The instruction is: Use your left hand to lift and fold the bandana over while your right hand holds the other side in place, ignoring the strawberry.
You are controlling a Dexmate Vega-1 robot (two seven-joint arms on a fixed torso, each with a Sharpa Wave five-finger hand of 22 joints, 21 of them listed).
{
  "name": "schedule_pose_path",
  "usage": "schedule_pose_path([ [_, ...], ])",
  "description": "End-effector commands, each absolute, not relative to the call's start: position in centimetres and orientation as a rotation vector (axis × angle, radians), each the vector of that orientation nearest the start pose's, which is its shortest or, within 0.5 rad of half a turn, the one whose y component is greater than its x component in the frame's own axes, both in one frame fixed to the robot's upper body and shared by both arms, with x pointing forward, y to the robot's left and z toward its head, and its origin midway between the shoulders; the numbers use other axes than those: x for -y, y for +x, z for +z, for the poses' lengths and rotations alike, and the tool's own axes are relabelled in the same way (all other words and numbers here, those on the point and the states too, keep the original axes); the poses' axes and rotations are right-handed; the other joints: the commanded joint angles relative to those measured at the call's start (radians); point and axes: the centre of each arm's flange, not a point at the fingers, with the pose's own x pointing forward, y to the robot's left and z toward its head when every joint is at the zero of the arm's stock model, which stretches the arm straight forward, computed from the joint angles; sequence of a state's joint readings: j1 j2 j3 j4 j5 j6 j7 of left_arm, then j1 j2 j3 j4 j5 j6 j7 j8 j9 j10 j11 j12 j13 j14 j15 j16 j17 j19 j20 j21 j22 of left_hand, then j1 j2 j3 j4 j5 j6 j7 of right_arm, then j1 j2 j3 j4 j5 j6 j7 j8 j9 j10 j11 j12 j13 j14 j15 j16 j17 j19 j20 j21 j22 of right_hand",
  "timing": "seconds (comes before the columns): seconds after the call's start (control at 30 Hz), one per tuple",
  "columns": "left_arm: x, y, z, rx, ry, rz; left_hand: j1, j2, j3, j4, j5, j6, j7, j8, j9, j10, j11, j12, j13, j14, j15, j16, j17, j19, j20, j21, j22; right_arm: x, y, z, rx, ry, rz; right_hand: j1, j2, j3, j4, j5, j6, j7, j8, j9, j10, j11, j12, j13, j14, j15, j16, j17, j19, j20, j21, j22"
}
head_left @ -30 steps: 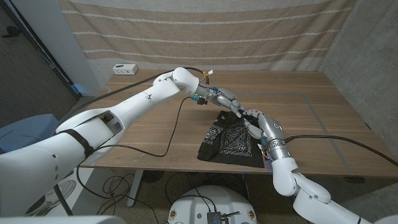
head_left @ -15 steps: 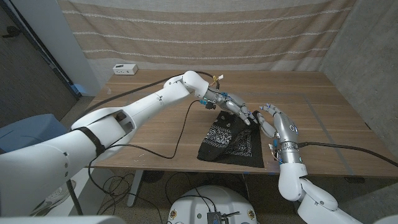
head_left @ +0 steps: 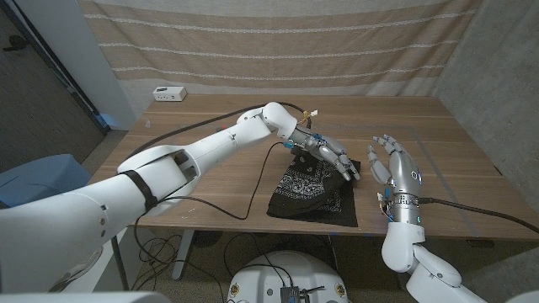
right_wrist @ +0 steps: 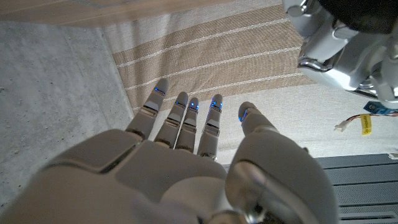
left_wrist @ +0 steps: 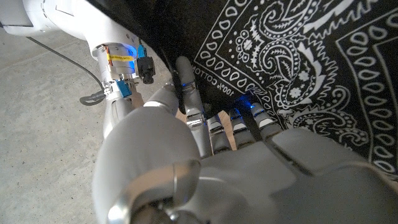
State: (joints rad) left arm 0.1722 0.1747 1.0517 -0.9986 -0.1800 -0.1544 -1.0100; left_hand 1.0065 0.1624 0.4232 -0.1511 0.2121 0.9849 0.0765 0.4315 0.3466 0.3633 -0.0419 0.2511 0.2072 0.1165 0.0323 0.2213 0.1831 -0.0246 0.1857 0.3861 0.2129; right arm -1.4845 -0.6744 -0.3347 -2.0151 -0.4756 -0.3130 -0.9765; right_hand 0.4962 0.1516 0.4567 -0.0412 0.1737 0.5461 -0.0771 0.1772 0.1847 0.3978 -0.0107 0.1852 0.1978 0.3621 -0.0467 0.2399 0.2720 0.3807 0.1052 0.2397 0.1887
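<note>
Head view is showing the left hand (head_left: 335, 157) reaching over the black bandana (head_left: 313, 195) on the table (head_left: 210, 135), fingers apparently holding part of it up; the right hand (head_left: 396, 164) is hovering beside it, fingers spread, holding nothing.

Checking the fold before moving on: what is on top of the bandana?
The left hand is on the bandana at its far right edge. Whatever lies beneath the cloth is covered.
</note>
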Motion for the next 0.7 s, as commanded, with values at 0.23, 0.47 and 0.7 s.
schedule_pose_path([
  [0.23,9.8,60.2,-2.2,0.170,1.071,-1.685,-0.175,-0.048,-0.084,0.049,-0.037,-0.603,-0.191,-0.266,-0.141,-0.203,0.057,-0.054,-0.004,-0.127,0.060,-0.036,0.005,-0.097,0.024,-0.018,0.009,29.6,45.4,-12.7,0.745,-0.869,-0.742,-0.005,0.004,-0.002,0.001,0.004,-0.006,-0.002,0.005,0.004,0.002,0.004,0.007,0.003,0.000,-0.044,0.003,0.003,0.010,-0.004,0.001,0.001],
  [0.47,7.5,60.1,0.1,0.260,1.018,-1.674,-0.323,-0.129,-0.181,0.082,-0.025,-0.819,-0.263,-0.260,-0.166,-0.311,0.059,-0.055,-0.006,-0.203,0.083,-0.035,0.007,-0.162,0.029,-0.050,0.007,29.5,45.6,-11.9,0.755,-0.873,-0.729,-0.006,0.005,-0.004,-0.001,0.004,-0.007,-0.004,0.006,0.004,0.001,0.003,0.007,0.002,0.001,-0.045,0.005,0.004,0.012,-0.003,0.001,0.001],
  [0.7,1.9,60.4,2.9,0.410,0.862,-1.445,-0.385,-0.120,-0.204,0.115,-0.017,-0.818,-0.254,-0.253,-0.167,-0.293,0.075,-0.040,-0.006,-0.179,0.071,-0.019,0.012,-0.127,0.019,-0.037,0.009,29.2,45.9,-10.7,0.793,-0.855,-0.695,-0.006,0.005,-0.006,-0.005,0.004,-0.007,-0.003,0.008,0.004,0.002,0.004,0.009,0.002,0.005,-0.044,0.008,0.005,0.020,-0.002,0.004,0.001],
])
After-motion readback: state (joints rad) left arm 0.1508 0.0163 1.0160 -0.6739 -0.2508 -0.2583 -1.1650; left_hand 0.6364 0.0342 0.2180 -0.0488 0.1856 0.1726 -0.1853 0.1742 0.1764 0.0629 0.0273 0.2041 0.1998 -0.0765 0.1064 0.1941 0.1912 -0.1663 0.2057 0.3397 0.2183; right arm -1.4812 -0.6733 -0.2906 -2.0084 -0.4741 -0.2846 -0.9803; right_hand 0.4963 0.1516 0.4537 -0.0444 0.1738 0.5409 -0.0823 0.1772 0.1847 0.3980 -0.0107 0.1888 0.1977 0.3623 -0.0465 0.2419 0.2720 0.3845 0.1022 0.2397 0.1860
